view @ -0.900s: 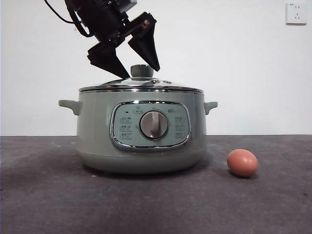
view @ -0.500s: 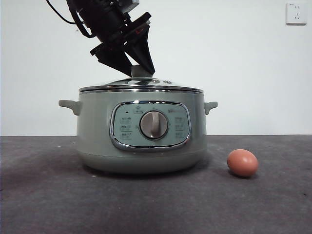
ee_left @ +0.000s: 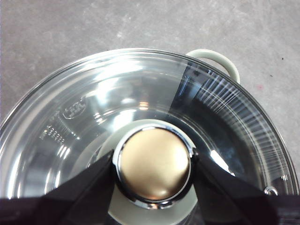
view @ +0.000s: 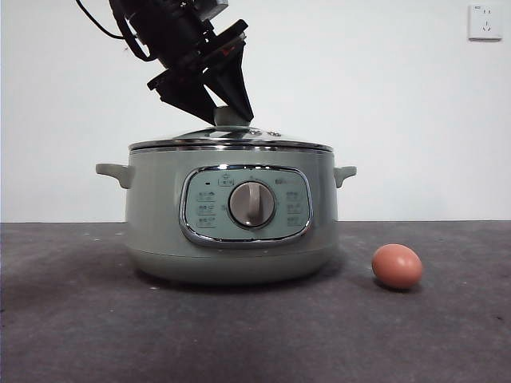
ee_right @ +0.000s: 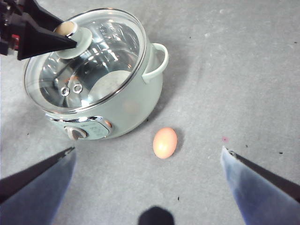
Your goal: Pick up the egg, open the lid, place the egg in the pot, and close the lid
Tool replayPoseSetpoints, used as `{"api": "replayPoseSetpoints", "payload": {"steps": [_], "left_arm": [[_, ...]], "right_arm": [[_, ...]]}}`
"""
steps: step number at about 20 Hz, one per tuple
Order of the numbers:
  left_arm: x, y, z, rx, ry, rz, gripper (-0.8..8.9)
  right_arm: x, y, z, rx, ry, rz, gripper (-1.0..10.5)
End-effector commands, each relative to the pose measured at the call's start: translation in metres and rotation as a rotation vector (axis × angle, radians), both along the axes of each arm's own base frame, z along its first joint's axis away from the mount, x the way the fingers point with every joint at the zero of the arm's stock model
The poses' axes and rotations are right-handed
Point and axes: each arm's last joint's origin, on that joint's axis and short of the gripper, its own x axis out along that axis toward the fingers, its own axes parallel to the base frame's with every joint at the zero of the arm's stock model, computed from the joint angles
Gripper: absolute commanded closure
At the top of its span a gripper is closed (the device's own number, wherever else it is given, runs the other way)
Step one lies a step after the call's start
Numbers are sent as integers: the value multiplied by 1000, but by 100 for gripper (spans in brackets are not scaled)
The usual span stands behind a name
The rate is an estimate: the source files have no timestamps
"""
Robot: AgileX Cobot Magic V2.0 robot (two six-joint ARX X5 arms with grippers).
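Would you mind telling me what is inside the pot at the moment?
Through the glass lid, the pot shows only its shiny inner wall and a pale base; no food. The left claw grips the knob, hiding the centre. The egg lies outside.

Lab-style test bench: bare white wall point(view: 399, 112), wall socket point(view: 485, 21), grey mat-covered table point(view: 255, 335).

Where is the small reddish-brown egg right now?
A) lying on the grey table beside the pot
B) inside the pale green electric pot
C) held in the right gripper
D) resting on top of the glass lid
A: the small reddish-brown egg lies on the grey table beside the pale green electric pot, whose glass lid is on; the open right gripper hovers above, empty.
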Motion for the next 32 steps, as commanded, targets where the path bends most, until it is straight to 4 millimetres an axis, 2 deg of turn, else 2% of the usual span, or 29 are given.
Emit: {"api": "replayPoseSetpoints", "payload": {"steps": [1,5,8,12,15,17,19,23,27,32], "left_arm": [[-10,3,22,-51,-62,3,822],[-26,13,50,-91,-139,5,822],[-47,30,80,-125,-207,21,822],[-91,67,124,-168,-304,69,822],[-134,98,151,-190,-378,119,822],[-161,114,162,-198,-410,147,822],[-187,129,170,-201,-435,175,822],[-223,144,175,-205,-460,198,822],[-239,149,175,-204,-457,198,822],[-246,151,174,-198,-443,198,822]], "right_arm": [[5,0,-1,4,11,1,324],[14,1,-6,3,45,1,324],[31,1,-13,3,80,1,326],[61,12,-35,-7,206,49,388],[88,32,-59,-75,291,85,388],[104,47,-76,-130,332,80,383],[119,61,-95,-171,384,76,383],[137,86,-131,-259,469,62,383],[149,105,-160,-317,502,43,383],[160,113,-183,-341,523,-1,392]]}}
